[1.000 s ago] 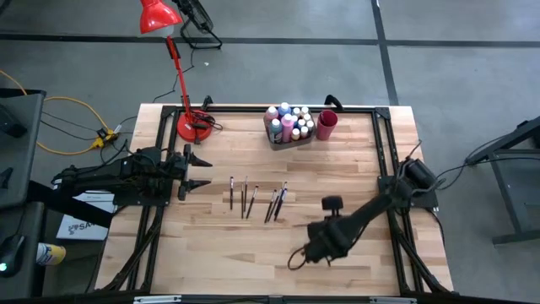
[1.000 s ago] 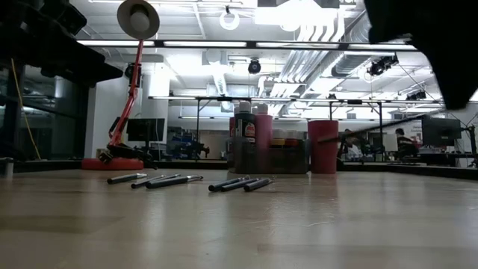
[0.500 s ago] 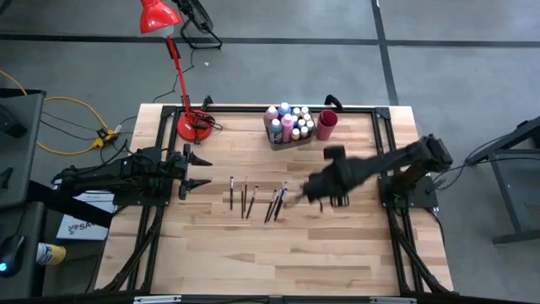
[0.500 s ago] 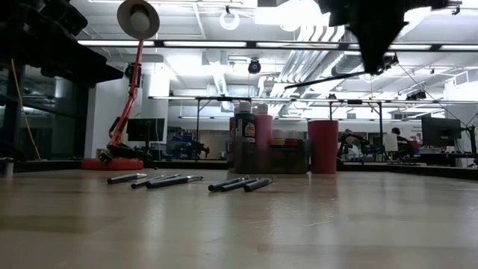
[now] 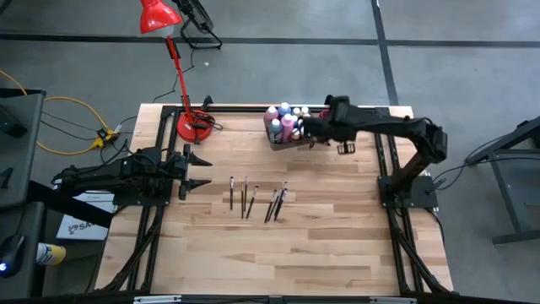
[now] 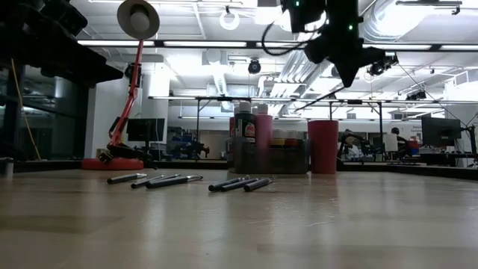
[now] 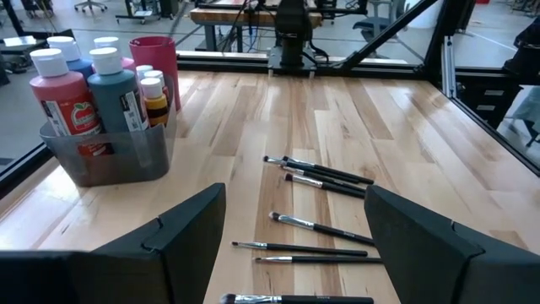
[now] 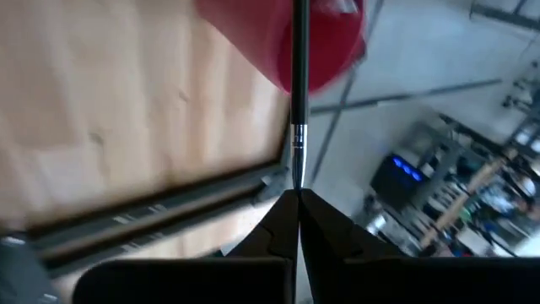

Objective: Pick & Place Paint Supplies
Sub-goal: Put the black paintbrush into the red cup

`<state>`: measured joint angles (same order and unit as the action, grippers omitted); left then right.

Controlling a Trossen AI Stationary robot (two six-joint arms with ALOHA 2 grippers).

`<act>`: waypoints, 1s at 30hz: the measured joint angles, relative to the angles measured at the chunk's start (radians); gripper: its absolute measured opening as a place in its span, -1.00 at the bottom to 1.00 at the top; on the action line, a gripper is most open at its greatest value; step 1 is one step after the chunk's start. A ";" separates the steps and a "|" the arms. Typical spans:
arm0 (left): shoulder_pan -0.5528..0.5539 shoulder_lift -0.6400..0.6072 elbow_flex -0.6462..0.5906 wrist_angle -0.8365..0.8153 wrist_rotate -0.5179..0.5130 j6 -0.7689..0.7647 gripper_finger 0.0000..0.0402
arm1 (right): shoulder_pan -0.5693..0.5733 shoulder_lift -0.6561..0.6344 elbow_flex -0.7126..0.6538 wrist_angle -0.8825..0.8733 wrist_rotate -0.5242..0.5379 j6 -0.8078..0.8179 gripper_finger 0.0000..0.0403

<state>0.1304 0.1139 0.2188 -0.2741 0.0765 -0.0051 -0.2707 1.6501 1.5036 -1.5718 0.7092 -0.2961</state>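
One brush on its way, seven still down

Right claw (image 5: 310, 133) clamped on a paintbrush (image 8: 298, 93) above the red cup (image 8: 287, 38) — not yet dropped. Bottles (image 5: 287, 121) already in the grey bin (image 7: 110, 156). Seven brushes (image 5: 256, 199) left mid-surface (image 5: 253, 253). Left claw (image 5: 196, 172) parked at the left edge, spread apart

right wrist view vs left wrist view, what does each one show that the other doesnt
Only the right wrist view shows the right gripper shut on a thin paintbrush that points toward the red cup.

Only the left wrist view shows the open left gripper, the loose brushes lying on the table, and the grey bin of paint bottles.

Both show the red cup and the wooden tabletop.
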 joint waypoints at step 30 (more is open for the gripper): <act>0.000 0.000 0.000 -0.002 0.003 0.000 0.38 | -0.207 0.079 -0.001 0.010 0.246 -0.357 -0.99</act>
<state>0.1304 0.1139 0.2188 -0.2757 0.0799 -0.0048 -0.4779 1.7287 1.5025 -1.5619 0.9554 -0.6528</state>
